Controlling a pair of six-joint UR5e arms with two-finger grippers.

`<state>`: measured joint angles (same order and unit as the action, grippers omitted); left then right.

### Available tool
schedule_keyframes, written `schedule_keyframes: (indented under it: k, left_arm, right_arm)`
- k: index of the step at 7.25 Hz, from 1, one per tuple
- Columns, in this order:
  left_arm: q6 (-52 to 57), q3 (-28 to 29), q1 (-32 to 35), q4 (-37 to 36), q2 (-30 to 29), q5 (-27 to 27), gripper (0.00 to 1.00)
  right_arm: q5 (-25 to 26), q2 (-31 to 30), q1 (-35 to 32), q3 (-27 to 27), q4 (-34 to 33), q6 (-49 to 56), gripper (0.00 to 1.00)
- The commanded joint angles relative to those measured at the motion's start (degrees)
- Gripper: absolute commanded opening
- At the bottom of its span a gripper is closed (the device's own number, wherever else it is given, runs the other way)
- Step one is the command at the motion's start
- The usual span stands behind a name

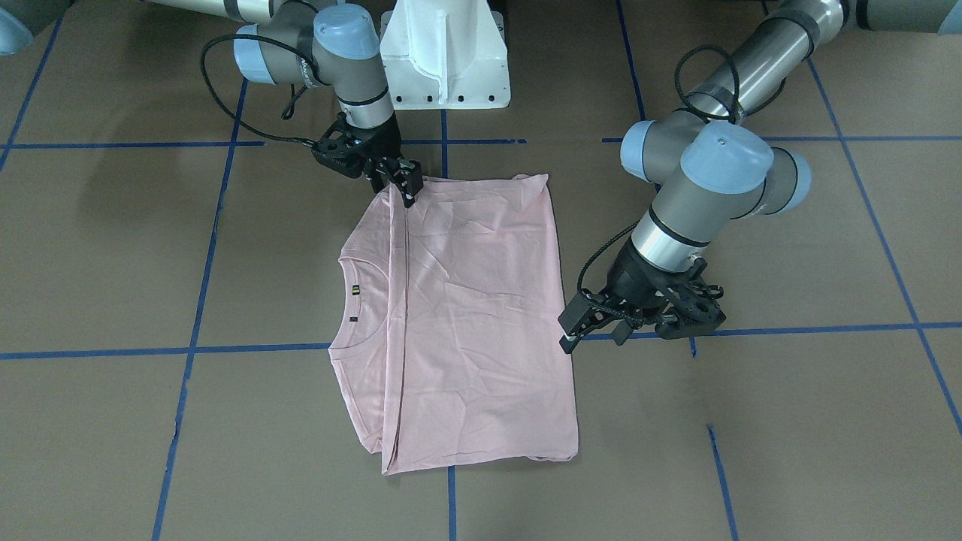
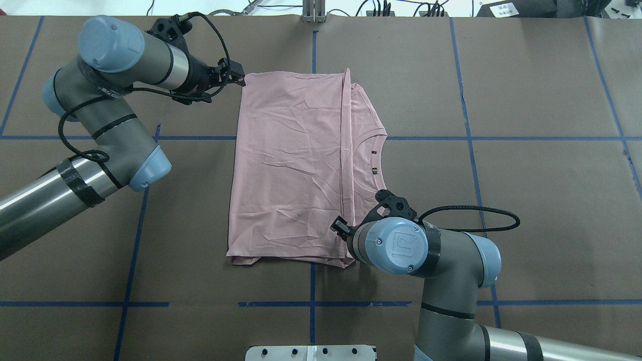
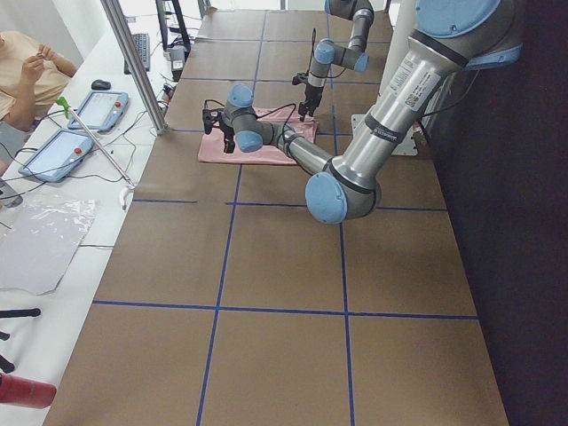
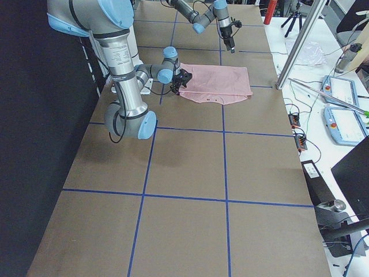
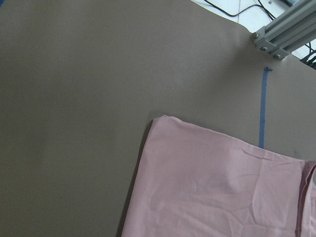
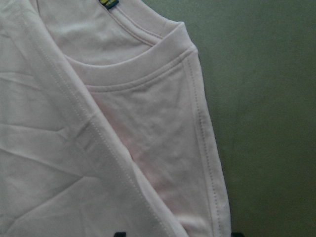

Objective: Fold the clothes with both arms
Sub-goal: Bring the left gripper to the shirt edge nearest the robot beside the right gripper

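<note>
Tabletop (image 2: 526,200) brown, blue tape grid (image 2: 551,138), T-shirt (image 2: 291,165) folded

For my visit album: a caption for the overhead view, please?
Two robot arms at a half-folded pink T-shirt: left gripper by its far corner, right gripper at its near edge.

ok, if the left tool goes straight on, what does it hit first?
The pink T-shirt, probably: the left tool aims at its corner just ahead, though its height over the cloth is unclear.
</note>
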<state>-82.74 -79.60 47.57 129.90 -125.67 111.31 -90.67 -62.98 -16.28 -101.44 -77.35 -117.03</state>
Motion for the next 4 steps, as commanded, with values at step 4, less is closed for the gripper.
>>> schedule_keyframes:
  k: [4]
  left_arm:
    - [-0.1,-1.1,0.1,-0.1,0.2,-0.5,1.0]
  right_arm:
    - [1.6,-0.5,0.7,-1.3,-0.8,-1.1,0.0]
